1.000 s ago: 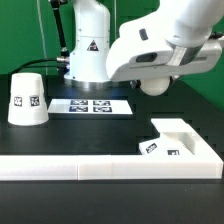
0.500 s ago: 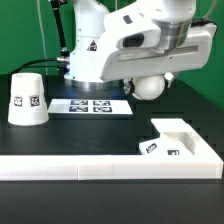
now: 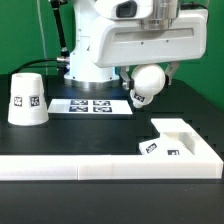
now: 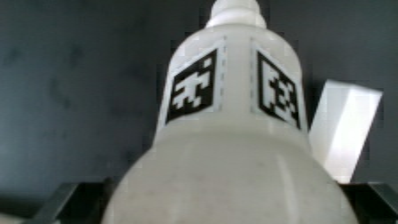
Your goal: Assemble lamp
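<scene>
Aloft, gripper [image 3: 148,77] pinching bulb [image 3: 150,86] over black table [image 3: 60,136]; shade [image 3: 26,98] standing near marker board [image 3: 92,104].

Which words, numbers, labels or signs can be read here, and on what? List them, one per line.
Words, letters, numbers: none readable in either view.
Triangle logo, no legible text with it: on the robot pedestal.
Black-and-white square tags, patterns rather than text: on the shade, the bulb, the marker board and the base.
</scene>
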`<state>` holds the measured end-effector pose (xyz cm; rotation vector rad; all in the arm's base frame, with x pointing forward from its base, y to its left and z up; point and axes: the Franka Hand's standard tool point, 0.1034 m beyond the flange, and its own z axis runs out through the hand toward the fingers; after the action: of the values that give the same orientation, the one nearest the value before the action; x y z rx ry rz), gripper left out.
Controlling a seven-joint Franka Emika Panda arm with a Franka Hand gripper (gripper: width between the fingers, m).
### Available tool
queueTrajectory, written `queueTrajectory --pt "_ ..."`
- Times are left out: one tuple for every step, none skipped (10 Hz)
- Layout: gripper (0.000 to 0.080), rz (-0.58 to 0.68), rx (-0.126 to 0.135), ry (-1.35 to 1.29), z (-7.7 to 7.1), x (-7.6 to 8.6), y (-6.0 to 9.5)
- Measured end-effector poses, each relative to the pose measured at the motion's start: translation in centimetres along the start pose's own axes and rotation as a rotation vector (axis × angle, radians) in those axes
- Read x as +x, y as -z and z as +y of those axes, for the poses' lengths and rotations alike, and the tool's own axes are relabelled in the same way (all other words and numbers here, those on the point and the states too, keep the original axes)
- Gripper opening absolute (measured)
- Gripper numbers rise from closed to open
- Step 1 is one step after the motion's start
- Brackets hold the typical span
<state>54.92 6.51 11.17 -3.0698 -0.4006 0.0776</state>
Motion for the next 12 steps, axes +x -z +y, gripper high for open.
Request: queueTrajectory --pt "0.0577 0.040 -0.010 0.001 0.1 0.0 -0.1" --pt "0.0577 0.117 -0.029 0.032 0.4 0.5 0.0" --pt "0.0577 0.173 -0.043 0.041 0.6 1.0 0.8" --pt "0.0577 0.260 -0.066 0.052 0.8 1.7 1.7" --pt "0.0577 0.326 -0.084 0.060 1.1 2.0 2.3" --pt "0.0577 0.391 -0.101 0.058 1.5 2.3 2.7" --pt "0.0577 0.432 -0.118 0.066 1.8 2.1 2.4" --pt "0.0577 0.497 -0.144 0.076 2.3 2.1 2.4" --pt "0.0577 0.512 -0.149 0.074 2.3 1.8 2.1" --pt "0.0577 0.505 -0.143 0.084 1.6 1.9 2.1" --pt "0.0577 0.496 -0.136 0.092 1.1 2.5 2.8" --pt "0.0577 0.507 -0.130 0.083 0.7 3.4 3.6"
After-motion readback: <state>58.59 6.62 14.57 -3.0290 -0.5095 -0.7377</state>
